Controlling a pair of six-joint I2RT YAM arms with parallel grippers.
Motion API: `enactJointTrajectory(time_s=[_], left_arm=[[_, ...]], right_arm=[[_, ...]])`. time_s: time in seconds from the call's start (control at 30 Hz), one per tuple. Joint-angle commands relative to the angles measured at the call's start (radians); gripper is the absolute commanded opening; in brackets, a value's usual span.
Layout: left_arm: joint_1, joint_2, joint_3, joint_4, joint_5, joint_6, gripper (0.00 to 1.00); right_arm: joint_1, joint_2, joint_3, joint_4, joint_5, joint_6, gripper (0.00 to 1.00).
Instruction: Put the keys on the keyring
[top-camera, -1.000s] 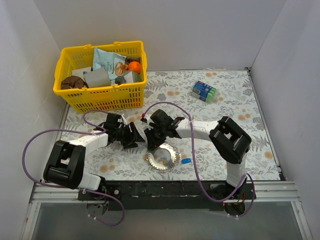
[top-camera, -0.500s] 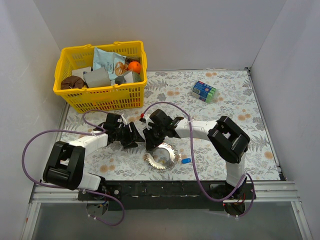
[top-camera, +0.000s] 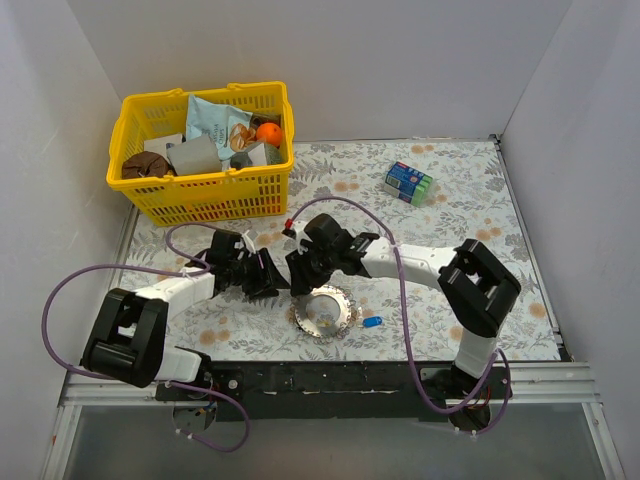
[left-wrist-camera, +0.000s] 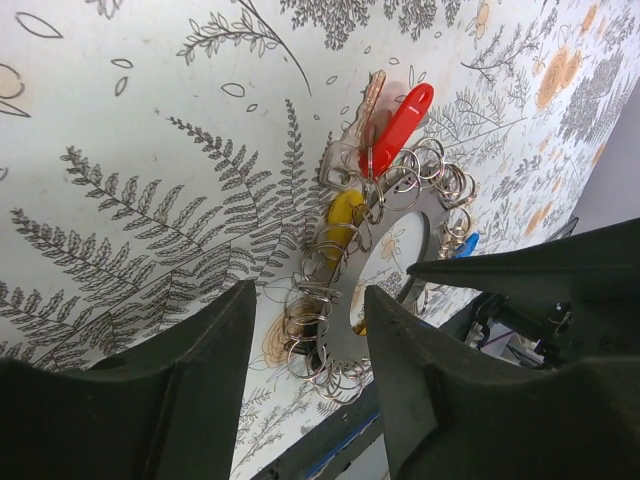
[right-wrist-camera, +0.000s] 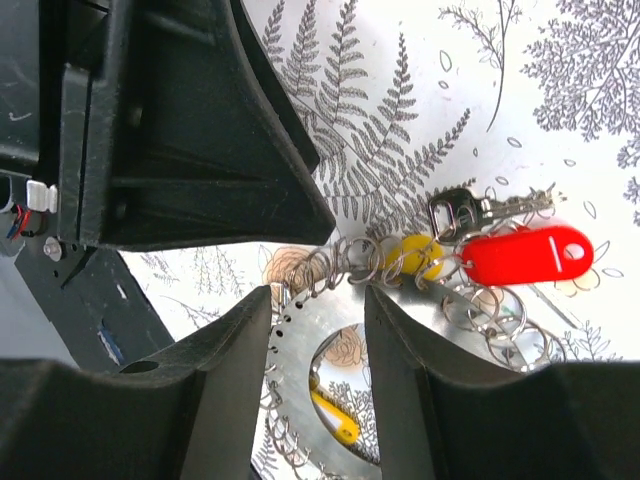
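Now the left gripper (left-wrist-camera: 308, 300) and right gripper (right-wrist-camera: 317, 298) hover released, empty, near the keyring (right-wrist-camera: 297, 345).

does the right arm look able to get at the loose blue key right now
Probably yes: the blue key lies bare beside the keyring, nothing over it, and the open right gripper hangs close by.

Plain white walls (top-camera: 400, 70) box the bench (top-camera: 450, 190) in on three sides, pretty evenly lit. Bench top's a fern-and-flower print, black rail (top-camera: 330, 377) along the near edge.
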Motion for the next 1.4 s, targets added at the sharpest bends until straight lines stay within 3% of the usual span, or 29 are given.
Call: enactJointTrajectory(time_s=[0.0,0.4,1.37], left_arm=[[-0.016,-0.029,-0.018,0.049,0.028,-0.001,0.46],[-0.027,-0.008,-0.018,0.063,0.021,-0.012,0.44],[-0.027,-0.029,-0.036,0.062,0.021,-0.015,0.45]], right_arm=[[0.003,-0.053,-0.049,0.035,-0.015,0.016,0.49],[0.026,0.014,-0.027,0.050,-0.033,0.021,0.37],[0.026,0.083,0.055,0.003,0.017,0.013,0.42]])
